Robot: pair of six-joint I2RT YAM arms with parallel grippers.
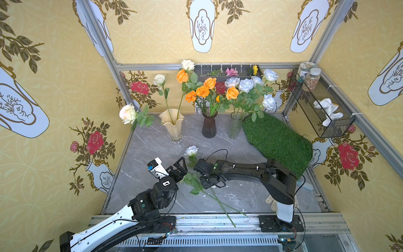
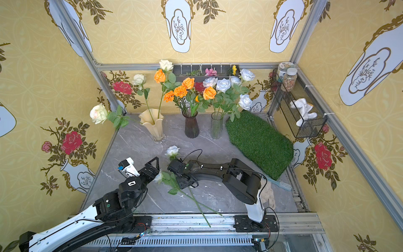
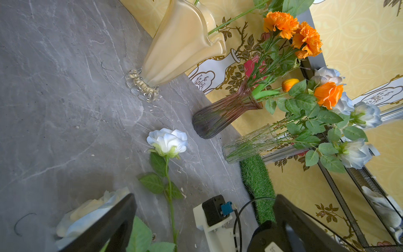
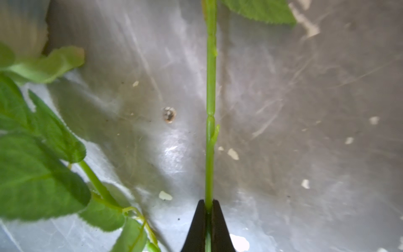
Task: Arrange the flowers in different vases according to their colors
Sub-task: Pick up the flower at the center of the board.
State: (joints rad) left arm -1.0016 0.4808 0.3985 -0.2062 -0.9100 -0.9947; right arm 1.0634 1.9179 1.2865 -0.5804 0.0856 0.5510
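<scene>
**Item 1 – surface** [image 1: 150, 139]: grey, marble-look, in a booth w/ yellow wallpaper.

**Item 2 – vases, 3 pcs:** upright, in a row at back of surface. L to R in both top views: cream-yellow vase [image 1: 172, 125] w/ ruffled rim, purple vase [image 1: 209, 128], clear glass vase [image 1: 235, 127].

**Item 3 – flowers in vases:**
- Cream-yellow: cream-white roses [image 1: 159, 79] plus one orange rose [image 1: 182, 76]. A drooping cream bloom [image 1: 128, 114] leans out toward the L wall.
- Purple: orange marigolds [image 1: 202, 91] and other orange blooms.
- Clear glass: pale blue-white roses [image 1: 246, 85]. A second orange rose [image 1: 232, 92] sits among them; can't tell which vase its stem enters.

**Item 4 – loose flowers, 2 pcs:** lying flat on surface nr front, stems running out over the front rail.
- Loose pale blue-white rose [image 1: 191, 150]: bloom toward the vases.
- Loose cream-white rose [image 2: 158, 177]: bloom just beside the L arm's jaws.

**Item 5 – right gripper** [image 4: 209, 201]: low at surface, jaws together, clamped on a green stem. Top views place it over the loose pale blue-white rose's stem, below the leaves.

**Item 6 – left gripper** [image 3: 204, 196]: jaws wide apart, nothing between them.

**Item 7 – misc:** grass mat [image 1: 277, 139] at R side of surface, propped on R edge. Wire basket [image 1: 320, 122] on R wall w/ two jars [image 1: 311, 79].
</scene>
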